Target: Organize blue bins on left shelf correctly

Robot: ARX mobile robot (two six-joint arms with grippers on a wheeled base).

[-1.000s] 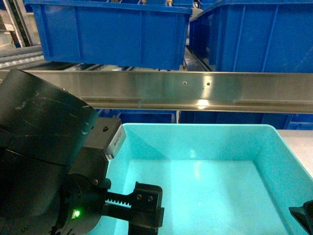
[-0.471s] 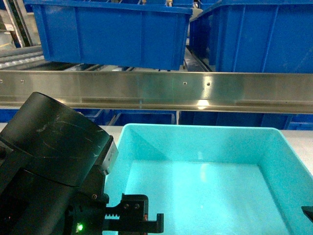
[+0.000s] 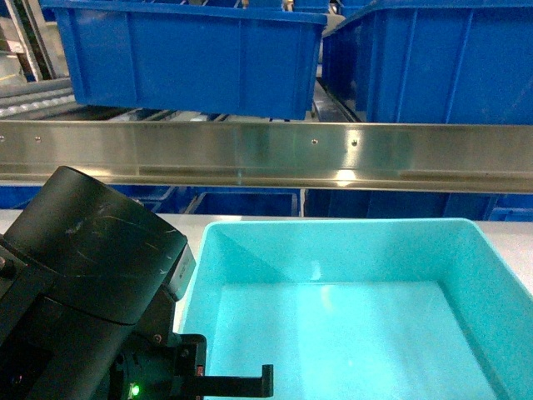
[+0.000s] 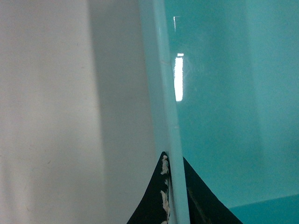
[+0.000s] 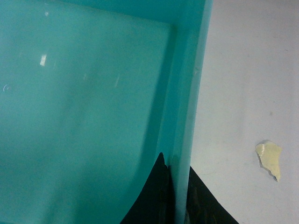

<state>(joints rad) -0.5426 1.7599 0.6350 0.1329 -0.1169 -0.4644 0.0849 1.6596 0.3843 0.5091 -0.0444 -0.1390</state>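
Note:
An empty light turquoise blue bin [image 3: 350,333] fills the lower head view, in front of the left shelf's steel rail [image 3: 250,154]. My left gripper [image 4: 173,161] is shut on the bin's left rim [image 4: 161,93], one jaw inside the wall and one outside. The left arm's black body [image 3: 92,283] covers the bin's near left corner. My right gripper [image 5: 175,161] is shut on the bin's right rim [image 5: 189,93] in the same way. It lies outside the head view.
Dark blue crates [image 3: 191,54] [image 3: 433,58] sit on the tier above the rail, and more [image 3: 250,200] show below it. Roller tracks [image 3: 33,96] run at far left. Pale grey surface [image 4: 56,116] lies beside the bin, with a yellowish chip [image 5: 270,158] on its right.
The bin and the left arm have sunk lower in the head view. The left gripper's toothed rack has dropped nearly out of frame, and the right gripper's tip has left the bottom right corner.

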